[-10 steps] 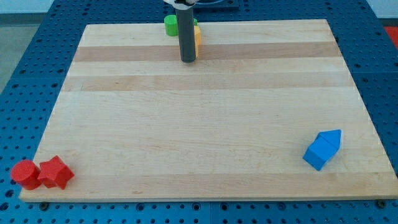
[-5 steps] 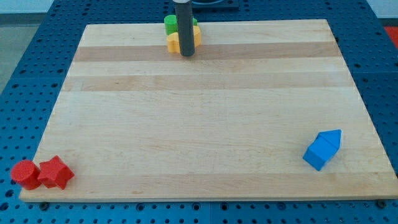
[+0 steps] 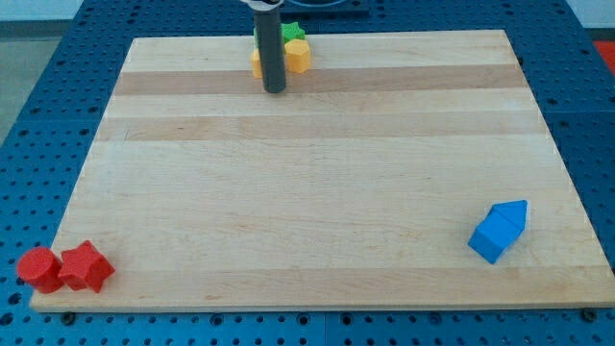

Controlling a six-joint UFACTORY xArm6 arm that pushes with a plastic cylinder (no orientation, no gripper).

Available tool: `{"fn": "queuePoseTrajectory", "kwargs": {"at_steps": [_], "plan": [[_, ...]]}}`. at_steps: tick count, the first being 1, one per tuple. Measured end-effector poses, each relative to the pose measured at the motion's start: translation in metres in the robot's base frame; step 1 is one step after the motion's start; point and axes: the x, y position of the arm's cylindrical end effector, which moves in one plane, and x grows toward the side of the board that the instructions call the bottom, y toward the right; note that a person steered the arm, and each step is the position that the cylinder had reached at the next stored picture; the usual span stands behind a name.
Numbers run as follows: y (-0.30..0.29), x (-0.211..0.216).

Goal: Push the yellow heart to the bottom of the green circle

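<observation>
My tip rests on the board near the view's top edge, left of centre. A yellow block, probably the heart, shows only as a sliver at the rod's left side, just above the tip. A second yellow block sits right of the rod. A green block shows above that one. A thin strip of green, probably the circle, shows left of the rod, right above the yellow sliver. The rod hides most of both left-hand blocks.
The wooden board lies on a blue pegboard table. Two red blocks sit at the board's bottom left corner. Two blue blocks touch each other near the bottom right.
The rod has moved left along the top of the board. The yellow block by it has slid left, from the rod's right side to its left, under the green strip.
</observation>
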Motion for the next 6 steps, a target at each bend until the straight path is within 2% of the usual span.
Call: {"fn": "queuePoseTrajectory", "kwargs": {"at_steps": [2,3,4,5,6], "plan": [[0.001,-0.036],[0.015,-0.021],[0.075,0.006],[0.172,0.021],[0.238,0.028]]}}
